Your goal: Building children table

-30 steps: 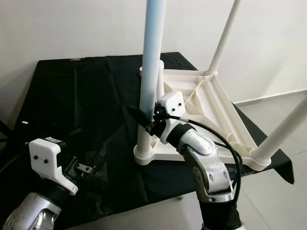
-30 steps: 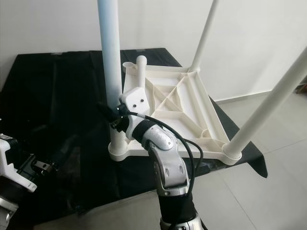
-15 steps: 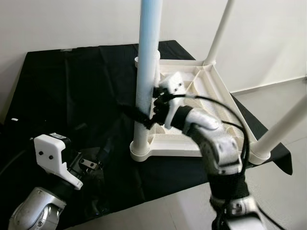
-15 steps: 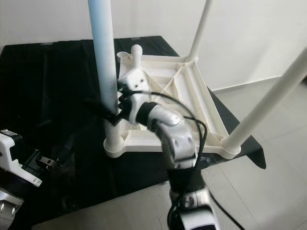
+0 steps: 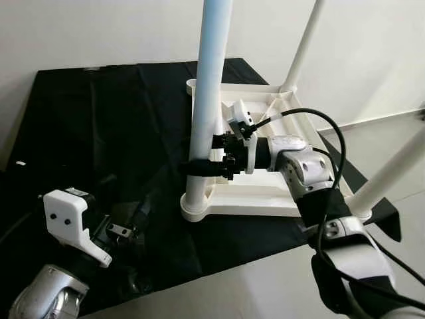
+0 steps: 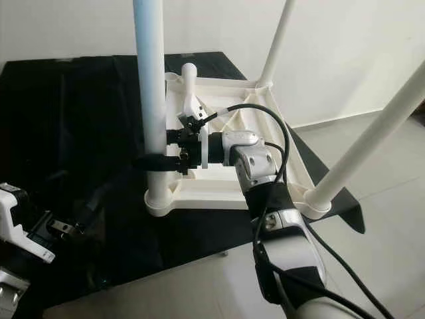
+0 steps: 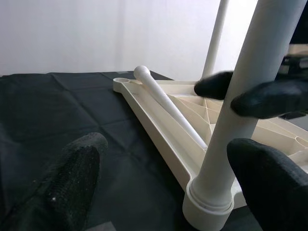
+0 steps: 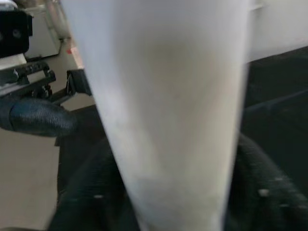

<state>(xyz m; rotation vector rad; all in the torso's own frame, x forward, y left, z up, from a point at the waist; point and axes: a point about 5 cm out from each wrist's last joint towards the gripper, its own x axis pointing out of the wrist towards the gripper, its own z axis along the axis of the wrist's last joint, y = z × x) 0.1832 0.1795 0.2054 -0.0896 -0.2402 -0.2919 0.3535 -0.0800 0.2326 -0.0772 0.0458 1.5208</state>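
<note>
The white children's table [image 5: 255, 201] lies upside down on a black cloth. Its near-left leg [image 5: 211, 86] stands upright in its corner socket. My right gripper [image 5: 199, 166] reaches in level from the right and is shut on that leg low down, one black finger on each side [image 7: 269, 98]. The leg fills the right wrist view [image 8: 163, 110]. My left gripper [image 5: 129, 226] hovers low over the cloth to the left, open and holding nothing, its fingers [image 7: 72, 183] pointing towards the leg's base. A loose leg [image 7: 163, 101] lies inside the frame by the far-left corner.
Two more legs stand upright, one at the far right corner [image 5: 305, 46] and one at the near right corner [image 5: 392, 173]. The cloth-covered surface [image 5: 99, 133] stretches away to the left and back. A white wall is behind, and tiled floor [image 6: 398, 219] to the right.
My right gripper has swung from a tilted hold to a level one, its fingers now round the leg a little lower. The camera has shifted slightly. The left arm has barely moved.
</note>
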